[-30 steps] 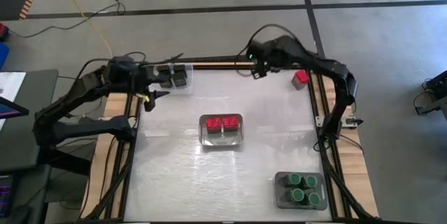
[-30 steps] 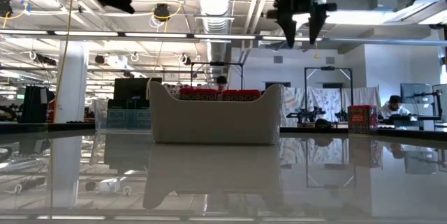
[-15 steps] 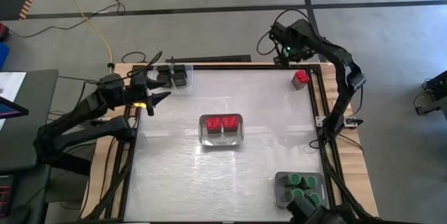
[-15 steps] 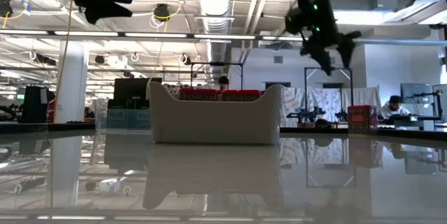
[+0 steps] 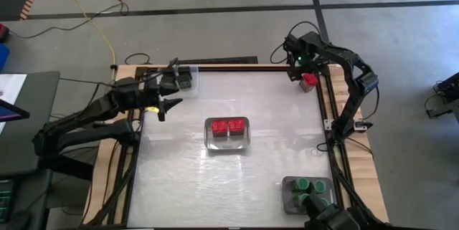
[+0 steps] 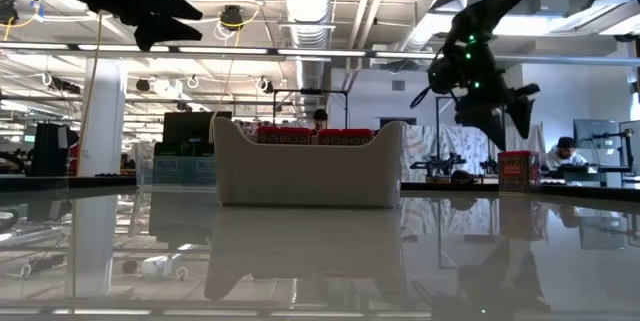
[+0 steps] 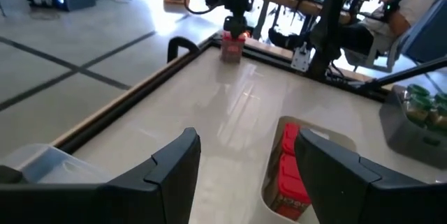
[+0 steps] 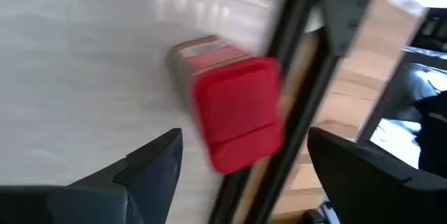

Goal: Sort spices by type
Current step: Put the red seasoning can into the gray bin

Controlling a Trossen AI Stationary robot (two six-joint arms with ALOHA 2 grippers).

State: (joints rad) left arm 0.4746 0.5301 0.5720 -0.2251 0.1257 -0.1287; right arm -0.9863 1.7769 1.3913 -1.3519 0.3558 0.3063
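A lone red square-capped spice [image 5: 310,80] [image 8: 234,112] stands upright on the table at the far right corner, beside the black frame rail. My right gripper [image 5: 303,70] [image 8: 244,182] hangs just above it, open and pointing steeply down. In the low view the right gripper [image 6: 505,116] is clear of the spice [image 6: 513,171]. My left gripper [image 5: 171,94] [image 7: 244,182] hovers open and nearly level over the far left of the table, holding nothing. Two red-capped spices sit in the white middle tray [image 5: 228,140].
A clear tray [image 5: 181,78] holding black spices stands at the far left, next to the left gripper. A grey tray [image 5: 290,200] of green-capped spices stands at the near right. The black frame rail [image 8: 293,112] runs close beside the lone red spice.
My right gripper has swung from the middle of the far edge toward the table's right edge and come down over the lone red spice, tipping more steeply downward. My left gripper has sunk a little and turned more level. No spice has moved.
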